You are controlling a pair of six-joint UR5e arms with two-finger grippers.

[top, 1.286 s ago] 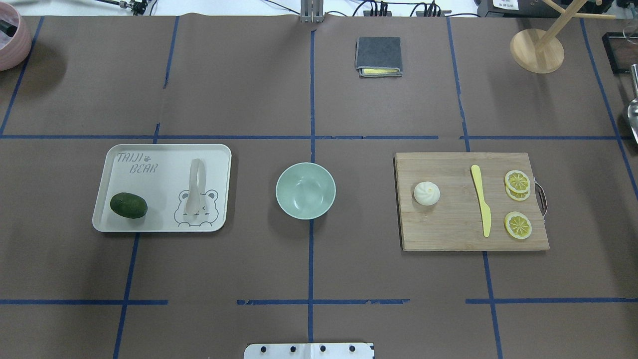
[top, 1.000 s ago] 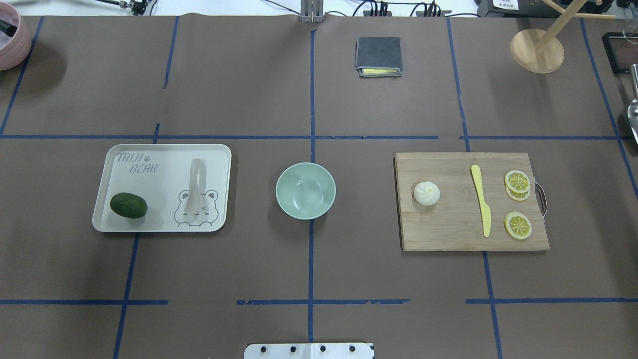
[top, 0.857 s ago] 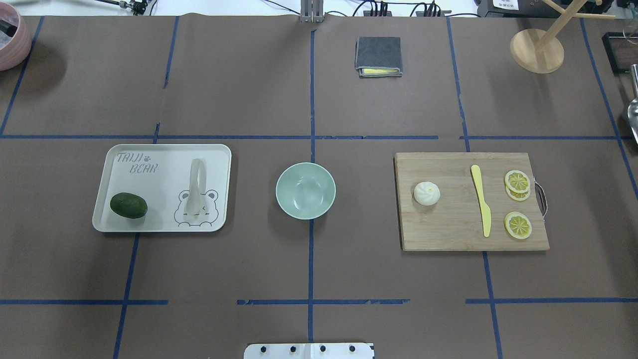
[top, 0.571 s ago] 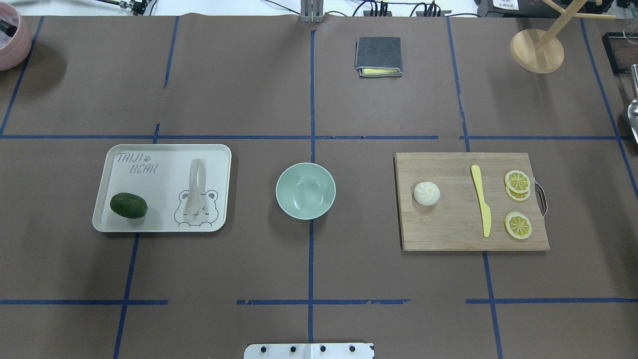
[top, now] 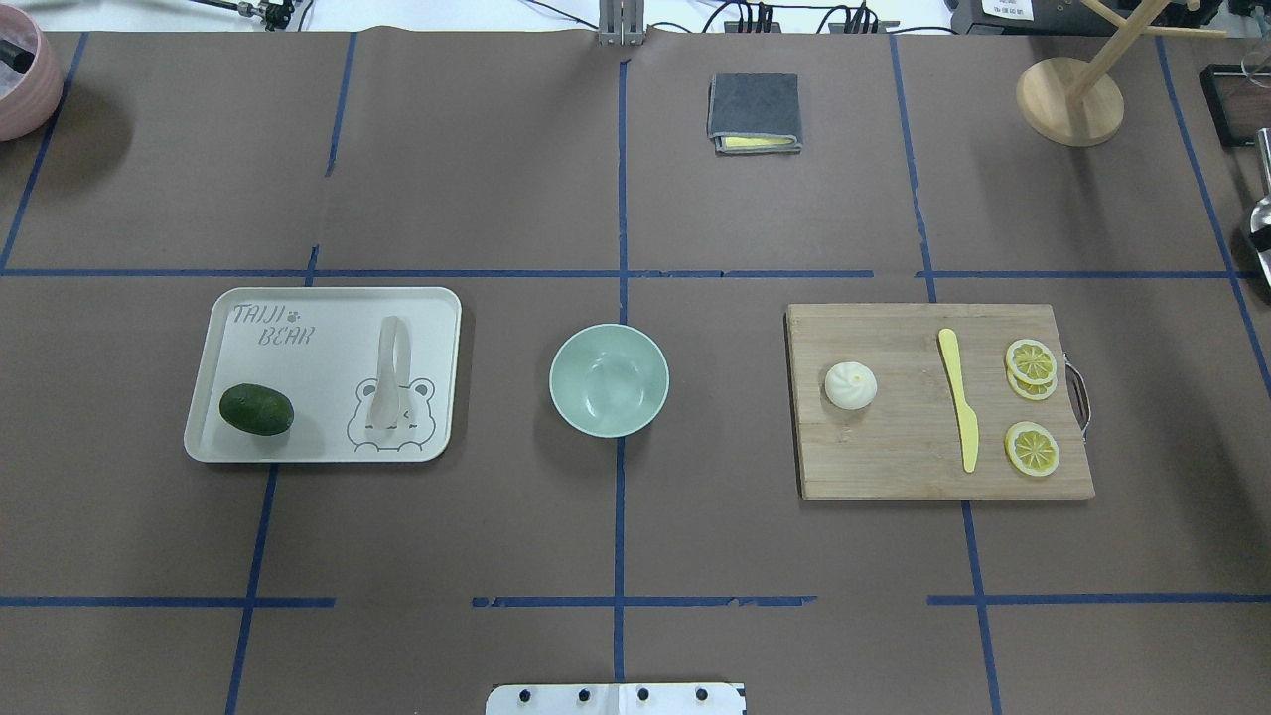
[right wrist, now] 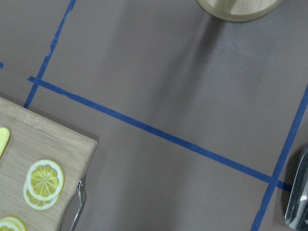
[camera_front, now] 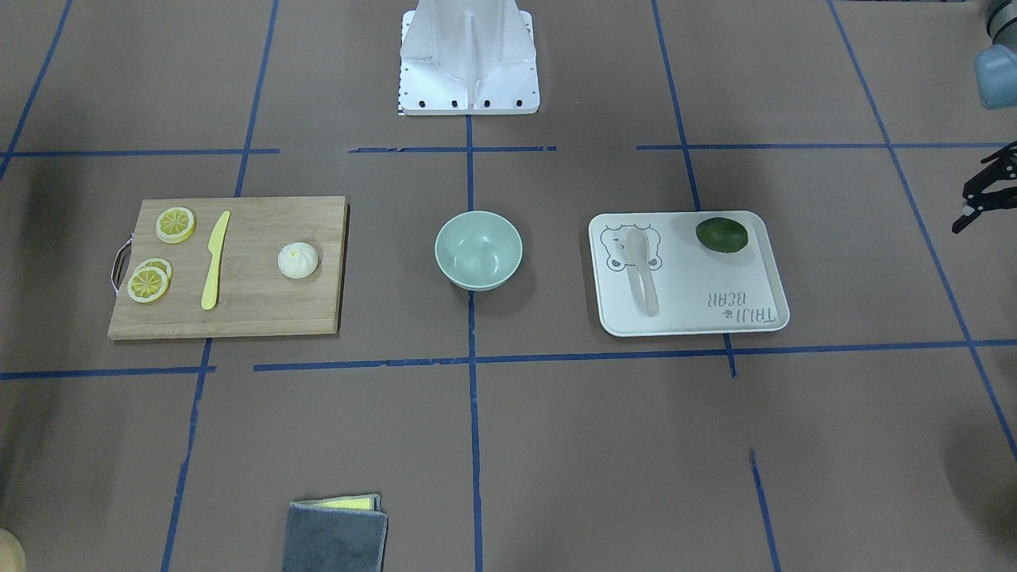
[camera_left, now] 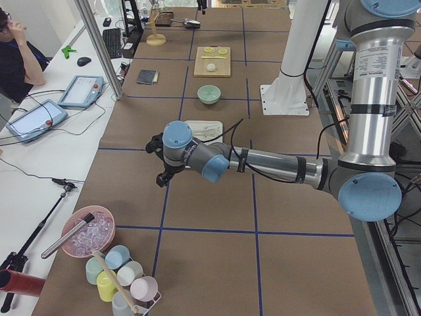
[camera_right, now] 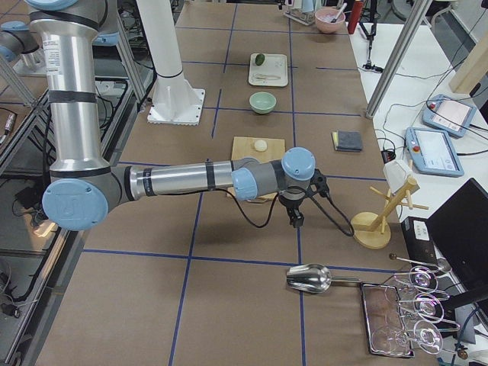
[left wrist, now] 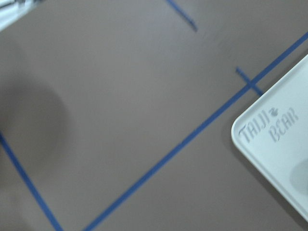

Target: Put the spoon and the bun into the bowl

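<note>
The pale spoon lies on a cream tray left of the mint-green bowl. The bowl stands empty at the table's middle. The white bun sits on a wooden cutting board right of the bowl. My left gripper hovers open and empty beyond the tray's outer side, also in the exterior left view. My right gripper hangs beyond the board's outer end. It shows only in the exterior right view, and it is open.
A dark green avocado shares the tray. A yellow knife and lemon slices lie on the board. A folded grey cloth, a wooden stand, a metal scoop and a pink bowl sit at the edges.
The spoon, bun and bowl have not moved. A dark shape has appeared at the overhead view's right edge by the scoop.
</note>
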